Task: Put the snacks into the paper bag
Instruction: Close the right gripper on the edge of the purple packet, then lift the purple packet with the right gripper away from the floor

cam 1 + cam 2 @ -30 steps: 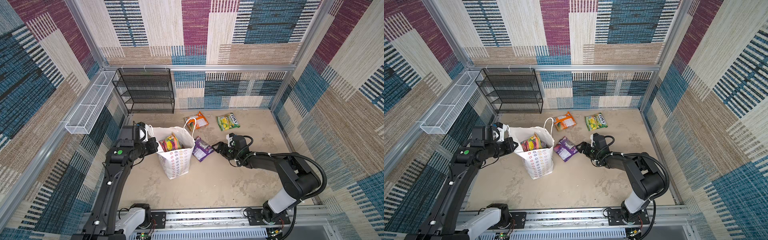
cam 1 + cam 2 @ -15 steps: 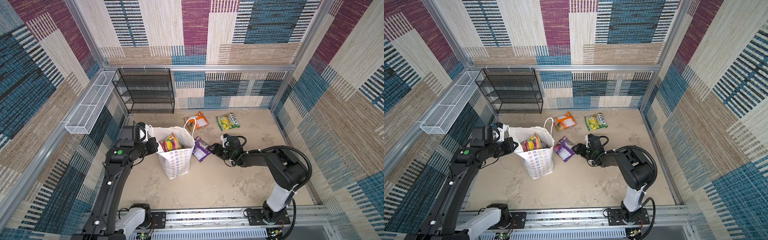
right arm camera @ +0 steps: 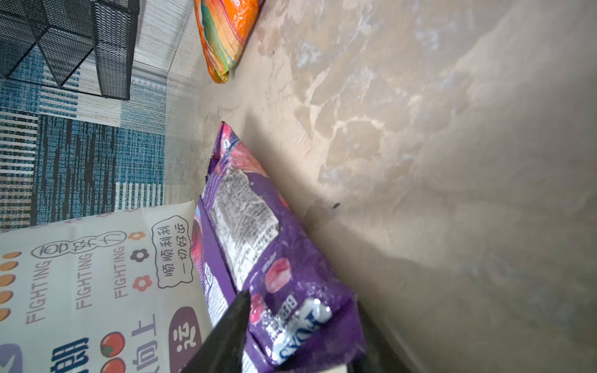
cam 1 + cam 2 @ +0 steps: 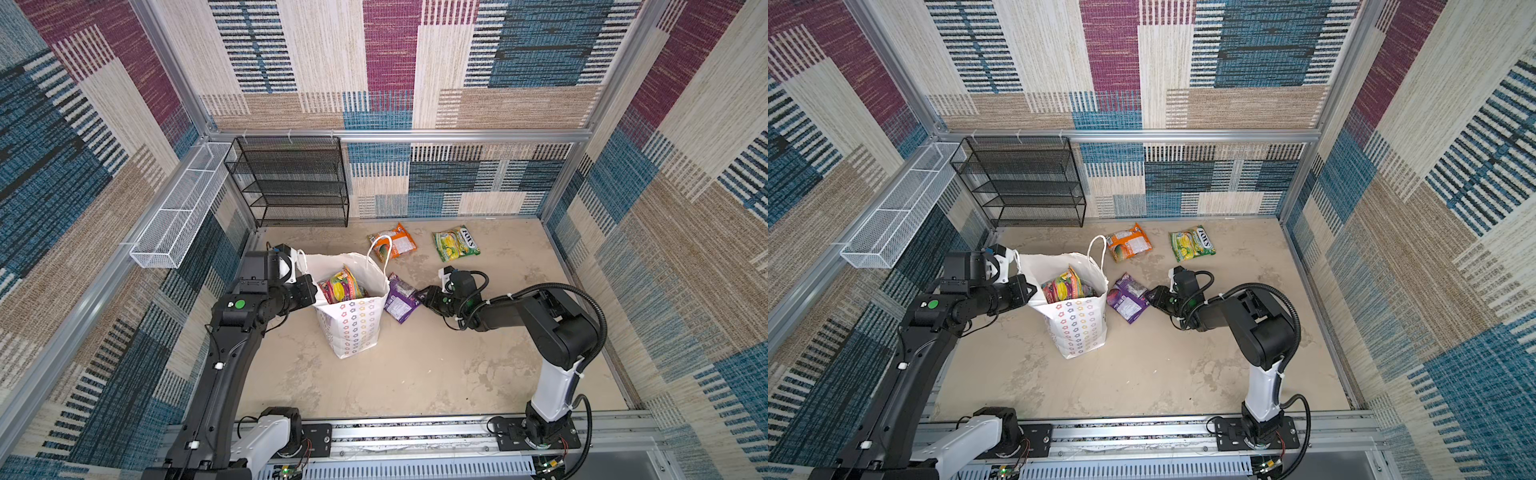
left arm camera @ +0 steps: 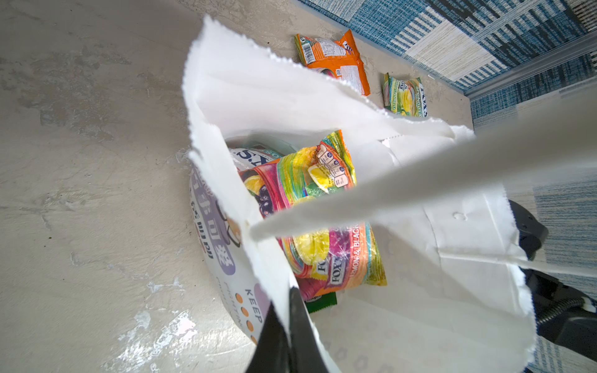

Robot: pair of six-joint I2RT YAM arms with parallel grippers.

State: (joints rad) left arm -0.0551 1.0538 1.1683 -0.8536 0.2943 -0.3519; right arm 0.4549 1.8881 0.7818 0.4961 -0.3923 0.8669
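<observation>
The white paper bag (image 4: 353,328) (image 4: 1079,328) stands open on the floor, left of centre. My left gripper (image 4: 309,293) (image 5: 286,306) is shut on its rim (image 5: 290,97). Several snacks lie inside, a multicolour packet (image 5: 316,210) (image 4: 343,286) on top. A purple packet (image 4: 400,299) (image 3: 252,226) leans against the bag's right side. My right gripper (image 4: 424,297) (image 3: 300,319) is closing on its near end, a finger on each side. An orange packet (image 4: 395,245) (image 5: 332,58) and a green packet (image 4: 455,243) (image 5: 403,95) lie flat behind, near the back wall.
A black mesh shelf (image 4: 291,183) stands at the back left against the wall. A white wire basket (image 4: 178,216) hangs on the left wall. Patterned walls close in the floor on three sides, and the arms' rail (image 4: 415,432) runs along the front.
My right gripper has slid left to the purple packet and its jaws have narrowed onto the packet's end. The left arm and the bag have not moved.
</observation>
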